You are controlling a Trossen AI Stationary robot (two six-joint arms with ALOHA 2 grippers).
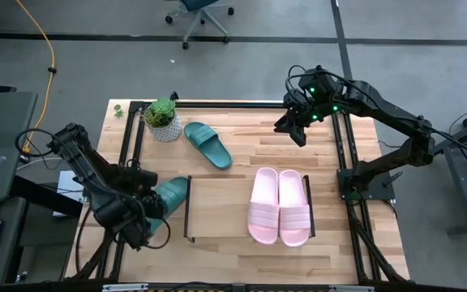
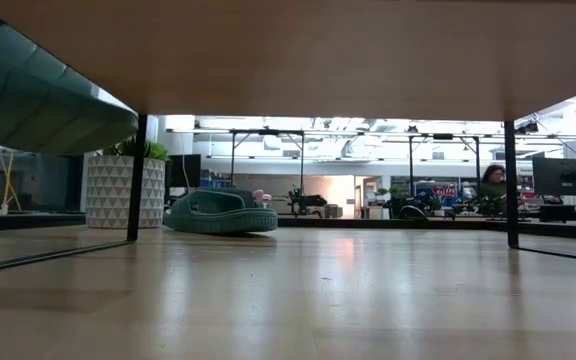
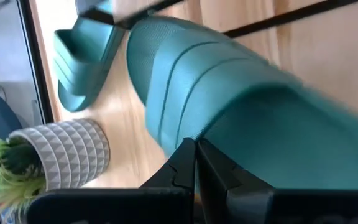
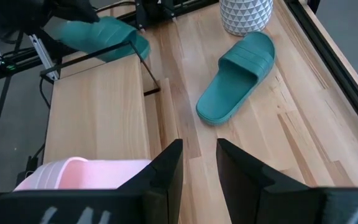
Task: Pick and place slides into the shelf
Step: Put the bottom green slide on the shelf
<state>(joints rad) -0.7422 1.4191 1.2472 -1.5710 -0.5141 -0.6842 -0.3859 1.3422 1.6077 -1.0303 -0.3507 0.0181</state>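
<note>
My left gripper (image 1: 152,204) is shut on a teal slide (image 1: 172,193), which hangs in the air by the left end of the shelf (image 1: 217,207); the low view shows this slide (image 2: 38,95) high above the table. A second teal slide (image 1: 207,144) lies sole down on the table beyond the shelf, and also shows in the low view (image 2: 218,212). Two pink slides (image 1: 280,207) lie side by side on the shelf's right half. My right gripper (image 1: 297,134) hangs open above the table's far right, touching nothing. My left gripper holds the teal slide near its middle, by the edge of its strap. Its fingers (image 3: 179,168) are closed together against that edge and hide the place of contact. They slant downward from the table's left side. The slide is lifted clear, one end (image 4: 135,43) toward the shelf.
A potted plant in a white patterned pot (image 1: 163,122) stands at the far left, close to the lying teal slide. A black frame (image 1: 343,154) edges the table. The left half of the shelf top (image 4: 98,106) is bare wood.
</note>
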